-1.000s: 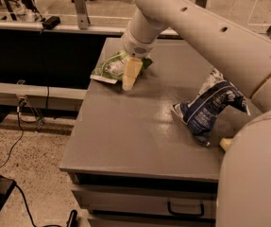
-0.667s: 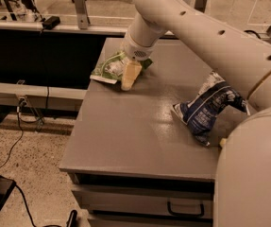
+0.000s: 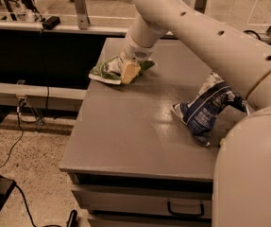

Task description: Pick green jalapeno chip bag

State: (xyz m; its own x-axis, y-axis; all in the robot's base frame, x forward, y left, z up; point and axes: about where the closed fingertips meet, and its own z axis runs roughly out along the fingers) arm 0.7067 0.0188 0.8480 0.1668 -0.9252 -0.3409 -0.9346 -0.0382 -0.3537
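Observation:
The green jalapeno chip bag (image 3: 103,72) lies at the table's far left edge, light green with a white panel. My gripper (image 3: 125,64) is down on the bag's right part, mostly hidden under the arm's wrist (image 3: 138,51). A pale yellow sponge (image 3: 130,72) lies at the table's right, beside the blue bag, mostly hidden behind the arm. The part of the bag under the gripper is hidden.
A dark blue and white chip bag (image 3: 207,109) stands crumpled at the table's right, next to my arm's large near link (image 3: 250,174). The grey table (image 3: 135,126) has a drawer handle (image 3: 187,211) in front. Cables lie on the floor at left.
The arm's upper links have shifted slightly. The gripper stays at the green bag; the bag has bunched up slightly as the fingers close on it.

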